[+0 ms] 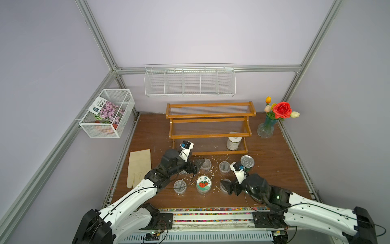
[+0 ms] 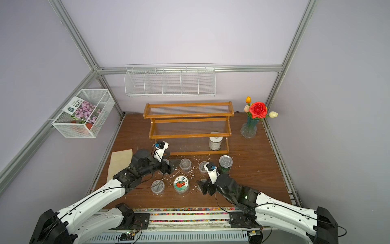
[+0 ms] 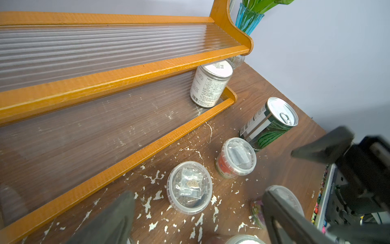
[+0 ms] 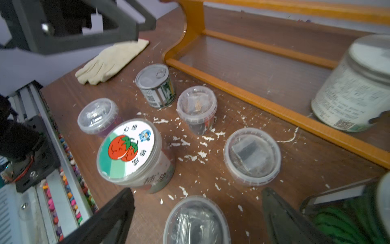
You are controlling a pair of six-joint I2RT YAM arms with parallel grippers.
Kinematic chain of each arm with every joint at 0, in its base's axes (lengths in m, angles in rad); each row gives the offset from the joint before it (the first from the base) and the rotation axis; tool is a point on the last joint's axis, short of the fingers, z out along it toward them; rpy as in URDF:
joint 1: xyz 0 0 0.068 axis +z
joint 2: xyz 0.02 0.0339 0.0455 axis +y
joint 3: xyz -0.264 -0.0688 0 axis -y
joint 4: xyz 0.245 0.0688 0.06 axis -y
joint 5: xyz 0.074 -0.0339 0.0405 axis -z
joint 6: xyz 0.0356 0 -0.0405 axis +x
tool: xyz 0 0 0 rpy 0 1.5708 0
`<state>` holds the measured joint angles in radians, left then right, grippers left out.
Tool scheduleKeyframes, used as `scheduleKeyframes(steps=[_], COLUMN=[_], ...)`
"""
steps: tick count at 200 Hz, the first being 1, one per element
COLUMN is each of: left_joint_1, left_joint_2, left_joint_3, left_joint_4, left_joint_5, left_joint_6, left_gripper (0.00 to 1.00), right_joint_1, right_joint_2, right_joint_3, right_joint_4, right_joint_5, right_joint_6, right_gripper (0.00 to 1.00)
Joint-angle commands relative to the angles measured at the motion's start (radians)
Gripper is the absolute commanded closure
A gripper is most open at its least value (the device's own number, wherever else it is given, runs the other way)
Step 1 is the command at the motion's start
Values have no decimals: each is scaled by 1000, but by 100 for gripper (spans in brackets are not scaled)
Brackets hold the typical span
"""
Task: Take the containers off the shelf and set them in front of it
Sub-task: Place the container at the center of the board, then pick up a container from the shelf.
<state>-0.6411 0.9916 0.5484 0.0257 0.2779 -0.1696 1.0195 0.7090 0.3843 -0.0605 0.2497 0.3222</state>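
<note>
Desk (image 1: 274,169), left to right.
- Cream glove (image 1: 139,166) lay flat.
- First clear cup (image 1: 179,187) stood upright.
- Green-striped tin (image 4: 156,88) stood upright, seemingly tucked beneath the left arm.
- Left gripper (image 1: 198,168) had its jaws spread and empty, just beside the second clear cup (image 1: 205,164).
- Tomato-lidded tub (image 1: 204,184) and third clear cup (image 1: 224,167) stood before the shelf (image 1: 211,115).
- Right gripper (image 4: 196,211) had its jaws wide, in the air above the fourth clear cup (image 4: 196,219).
- White-label tin (image 1: 233,143) stood on the shelf's lowest tier, at the right end.
- Watermelon tin (image 1: 247,162) stood on the desk.
- Vase (image 1: 266,127) stood far right.
</note>
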Motion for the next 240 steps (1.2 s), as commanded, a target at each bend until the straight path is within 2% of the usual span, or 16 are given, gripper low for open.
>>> scheduleKeyframes(steps=[1,41,90,167,240], left_joint_1=[4,4,4,4,4], left_joint_2=[9,8,4,-3,-33], left_joint_3=[50,54,68,50,42], left_joint_4=[-15,-10,-29,-26,-55], left_joint_5=[5,7,4,-7,-54], left_joint_6=[23,14,27,26,30], left_gripper=[2,2,2,2,2], right_joint_1=[-119,-384,-547,-584,-586], right_joint_2=[3,136,378,672,829], right_joint_3=[63,146,227,343,411], right_joint_4=[-52,43,168,275,322], right_joint_5=[6,-65,-144,-161,-27], right_joint_6=[-29,-35,-26,-38,-62], right_gripper=[3,3,3,3,3])
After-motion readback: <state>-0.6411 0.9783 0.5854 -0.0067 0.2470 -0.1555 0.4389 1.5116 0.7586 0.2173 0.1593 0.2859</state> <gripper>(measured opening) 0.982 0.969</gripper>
